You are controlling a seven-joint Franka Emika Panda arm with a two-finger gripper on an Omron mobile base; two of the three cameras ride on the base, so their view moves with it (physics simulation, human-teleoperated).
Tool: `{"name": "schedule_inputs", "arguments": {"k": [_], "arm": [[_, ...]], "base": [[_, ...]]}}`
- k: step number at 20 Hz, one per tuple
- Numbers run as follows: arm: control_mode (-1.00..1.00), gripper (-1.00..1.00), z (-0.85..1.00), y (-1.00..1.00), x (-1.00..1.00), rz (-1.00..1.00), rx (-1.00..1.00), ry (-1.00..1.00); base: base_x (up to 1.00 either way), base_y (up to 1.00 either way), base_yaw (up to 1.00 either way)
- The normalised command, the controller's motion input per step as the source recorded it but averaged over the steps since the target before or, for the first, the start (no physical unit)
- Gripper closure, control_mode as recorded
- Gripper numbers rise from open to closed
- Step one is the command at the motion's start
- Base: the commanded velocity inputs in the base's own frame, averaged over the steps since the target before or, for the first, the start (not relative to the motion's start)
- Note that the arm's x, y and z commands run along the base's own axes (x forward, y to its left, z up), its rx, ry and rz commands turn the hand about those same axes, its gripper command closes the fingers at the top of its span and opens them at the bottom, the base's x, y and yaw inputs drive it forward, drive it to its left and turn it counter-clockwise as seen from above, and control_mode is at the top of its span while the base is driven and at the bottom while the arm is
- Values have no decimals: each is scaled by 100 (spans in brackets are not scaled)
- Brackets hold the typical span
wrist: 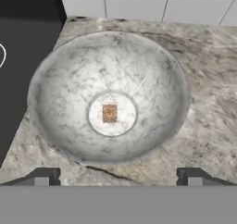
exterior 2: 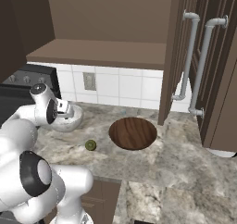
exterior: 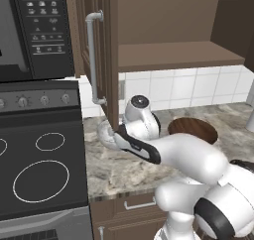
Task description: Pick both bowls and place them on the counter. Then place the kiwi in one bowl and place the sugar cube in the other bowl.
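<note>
The gripper [wrist: 118,176] is seen fully spread and empty above the marbled bowl [wrist: 69,89], sugar cube [wrist: 109,113] lodged at its centre; the kiwi [exterior 2: 90,145] is left on the counter [exterior 2: 185,172] at nine o'clock from the wooden bowl [exterior 2: 133,133].

On the counter [exterior 2: 185,172]: marbled bowl [wrist: 109,96] at the left end, just beside the stovetop [exterior: 42,169], with the sugar cube [wrist: 109,113] lying in its middle. Wooden bowl [exterior 2: 133,133] to the right, well apart from it, below the open cabinet shelf [exterior 2: 102,52]. Kiwi [exterior 2: 90,145] between the two bowls, nearer the front edge, outside both. Tiled wall [exterior 2: 120,86] behind. Gripper [wrist: 118,177] directly above the marbled bowl
</note>
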Motion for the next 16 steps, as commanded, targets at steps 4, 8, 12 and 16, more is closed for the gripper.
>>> {"name": "schedule_inputs", "arguments": {"k": [4,8,12,16], "arm": [[-100,-100,26,-23,-40,3,4,-4],[-100,-100,27,-26,-44,3,5,-2],[-100,-100,27,-26,-46,1,6,0],[-100,-100,21,-23,-50,0,3,-1]], "base": [[0,0,0],[0,0,0],[0,0,0],[0,0,0]]}}
